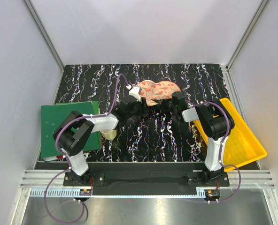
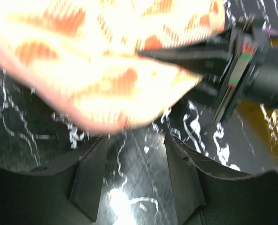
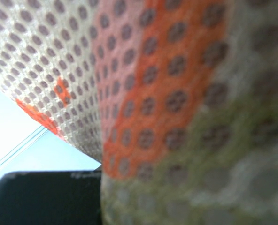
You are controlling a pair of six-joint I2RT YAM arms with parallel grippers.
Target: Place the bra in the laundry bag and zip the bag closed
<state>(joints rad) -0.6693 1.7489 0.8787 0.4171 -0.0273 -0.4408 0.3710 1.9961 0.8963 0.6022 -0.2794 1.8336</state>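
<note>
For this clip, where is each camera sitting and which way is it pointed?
Top: above and behind the arms, looking down on the table; left arm and right arm show, bases nearest.
Left wrist: low, facing the laundry bag; the open left gripper below, the right gripper pinching the bag's edge.
Right wrist: pressed against the bag's mesh; one dark finger, lower left.
Shared: the bag, in all three.

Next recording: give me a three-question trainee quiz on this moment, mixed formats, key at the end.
1. True or false: the flat green board lies on the robot's left side.
2. Which gripper is shut on the peach-pink patterned padded pouch? A left, B right, C neither.
3. Fill in: the left gripper has its fingers ____, with nothing between them.
Key: 1 true; 2 B, the right gripper; 3 open.
</note>
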